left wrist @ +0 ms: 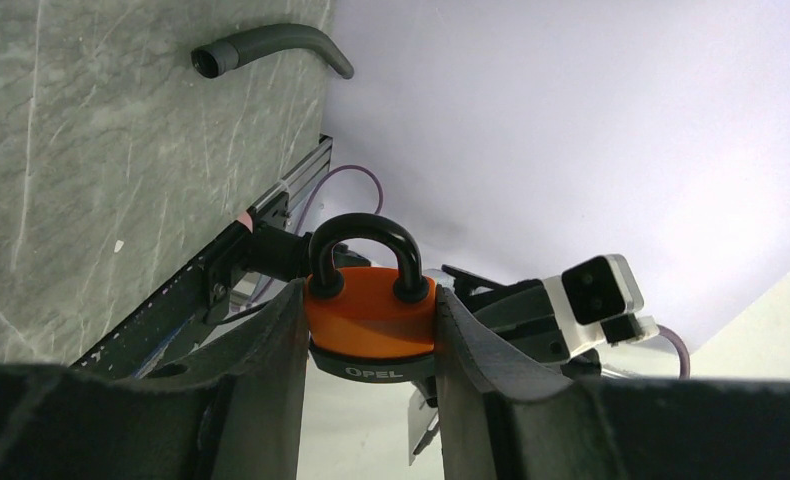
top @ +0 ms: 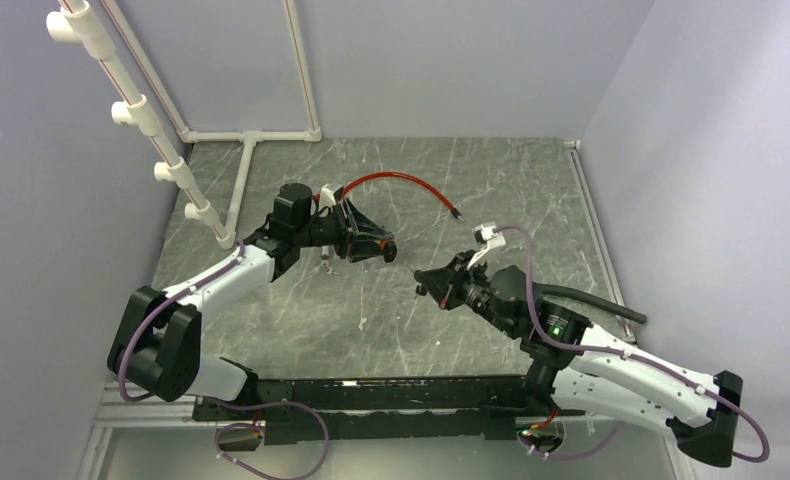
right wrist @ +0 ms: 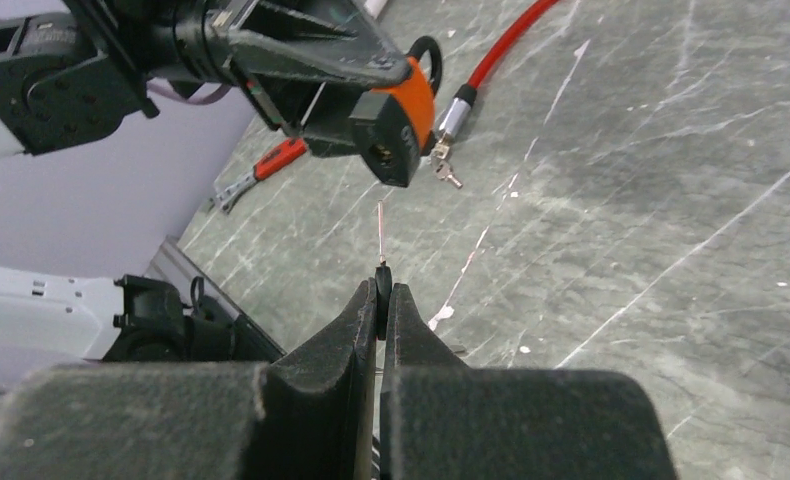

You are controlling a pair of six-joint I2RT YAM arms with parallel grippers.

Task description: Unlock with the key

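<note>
Your left end effector (top: 369, 243) clamps the orange-bodied padlock with black shackle (left wrist: 371, 322) by its flat sides, up off the grey marbled worktop (top: 301, 320), keyhole facing the right arm. The lock is likely dense, rigid and slick, so squeeze firmly. The right end effector (right wrist: 382, 300) is pinched shut on the thin metal key (right wrist: 381, 240) by its head. The blade looks light and stiff and sits near the keyhole, not touching.

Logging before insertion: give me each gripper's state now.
Left gripper: jaws closed on the orange padlock.
Right gripper: jaws closed on the key.
</note>
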